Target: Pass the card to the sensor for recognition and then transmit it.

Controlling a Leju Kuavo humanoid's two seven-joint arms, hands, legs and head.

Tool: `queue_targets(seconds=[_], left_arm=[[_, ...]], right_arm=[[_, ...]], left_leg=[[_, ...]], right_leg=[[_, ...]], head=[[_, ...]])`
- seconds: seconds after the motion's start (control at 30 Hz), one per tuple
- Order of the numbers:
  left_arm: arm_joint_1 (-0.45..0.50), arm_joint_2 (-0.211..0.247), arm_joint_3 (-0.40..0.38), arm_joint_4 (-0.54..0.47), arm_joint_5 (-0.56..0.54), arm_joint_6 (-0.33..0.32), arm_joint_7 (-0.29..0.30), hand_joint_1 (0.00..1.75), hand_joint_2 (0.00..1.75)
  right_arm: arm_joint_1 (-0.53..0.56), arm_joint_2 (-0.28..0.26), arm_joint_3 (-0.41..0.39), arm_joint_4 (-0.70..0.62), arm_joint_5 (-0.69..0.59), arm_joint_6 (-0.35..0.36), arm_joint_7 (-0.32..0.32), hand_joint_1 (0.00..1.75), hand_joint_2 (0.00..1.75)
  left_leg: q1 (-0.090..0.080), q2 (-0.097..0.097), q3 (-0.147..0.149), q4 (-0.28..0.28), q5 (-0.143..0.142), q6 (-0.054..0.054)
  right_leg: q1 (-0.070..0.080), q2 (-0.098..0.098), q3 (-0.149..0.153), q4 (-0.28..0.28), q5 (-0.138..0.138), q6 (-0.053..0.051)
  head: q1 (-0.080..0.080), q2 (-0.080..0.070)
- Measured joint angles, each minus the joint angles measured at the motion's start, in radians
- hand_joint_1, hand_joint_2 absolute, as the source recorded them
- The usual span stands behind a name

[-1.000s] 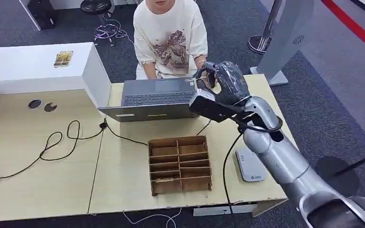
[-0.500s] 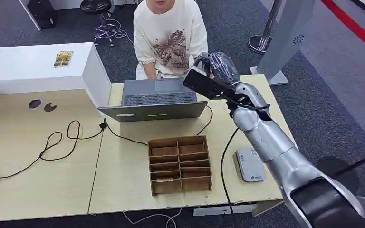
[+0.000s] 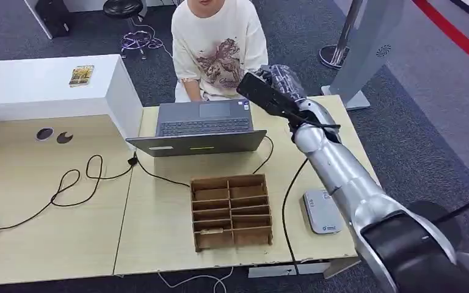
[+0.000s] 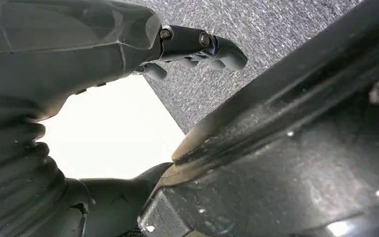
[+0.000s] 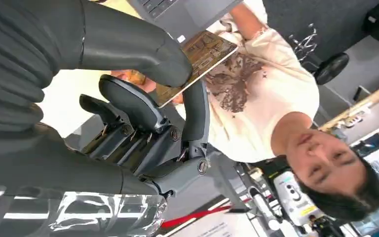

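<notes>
Pinching the card (image 5: pixel 197 61) between thumb and fingers, the right hand (image 3: pixel 281 82) hung over the counter's (image 3: pixel 159 213) far edge beside the laptop (image 3: pixel 201 128), the card's free end pointing toward the person (image 3: pixel 217 49), the sensor (image 3: pixel 321 212) lying well back near the counter's front.

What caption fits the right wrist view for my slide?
Right hand pinches a patterned card near a seated person.
</notes>
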Motion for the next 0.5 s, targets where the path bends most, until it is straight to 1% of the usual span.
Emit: queue_targets(seconds=[0.27,0.5], left_arm=[[-0.001,0.003,-0.001,0.0,0.0,-0.004,0.0,0.0,1.75],[-0.001,0.003,-0.002,0.0,0.0,-0.005,0.0,0.0,1.75]], right_arm=[[-0.007,0.005,-0.043,0.066,-0.033,-0.001,-0.025,1.75,1.75],[-0.007,0.011,-0.065,0.096,-0.044,-0.004,-0.029,1.75,1.75]], left_leg=[[0.0,0.0,0.0,0.0,0.0,0.0],[0.0,0.0,0.0,0.0,0.0,0.0]], right_leg=[[0.0,0.0,0.0,0.0,0.0,0.0],[0.0,0.0,0.0,0.0,0.0,0.0]], head=[[0.0,0.0],[0.0,0.0]])
